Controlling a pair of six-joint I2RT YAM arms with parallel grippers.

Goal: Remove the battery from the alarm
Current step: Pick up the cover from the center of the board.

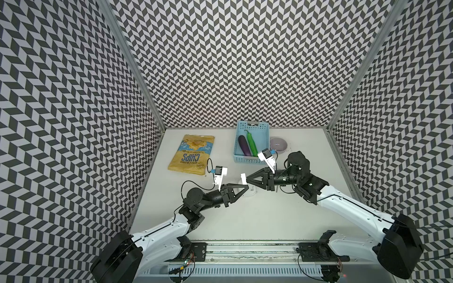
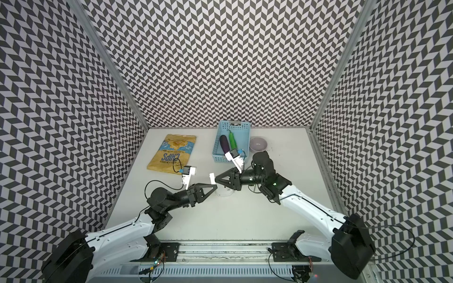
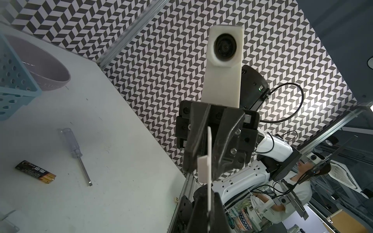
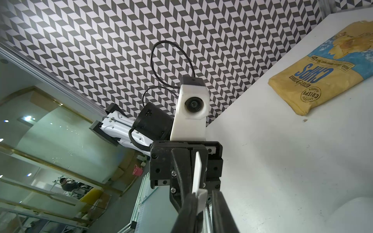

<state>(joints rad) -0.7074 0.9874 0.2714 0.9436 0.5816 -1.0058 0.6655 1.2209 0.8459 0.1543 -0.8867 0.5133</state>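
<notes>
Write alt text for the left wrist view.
The left gripper holds a thin white plate edge-on, and the facing right gripper has its jaws open either side of it. On the white table beside them are the battery, a clear-handled screwdriver, a lilac bowl and a blue basket.

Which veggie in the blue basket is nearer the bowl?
The long green one; the purple eggplant lies beside it, farther from the lilac bowl.

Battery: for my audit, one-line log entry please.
black gold-ended battery: out, on table | left gripper: shut on thin white plastic plate | right gripper: open around plate
</notes>
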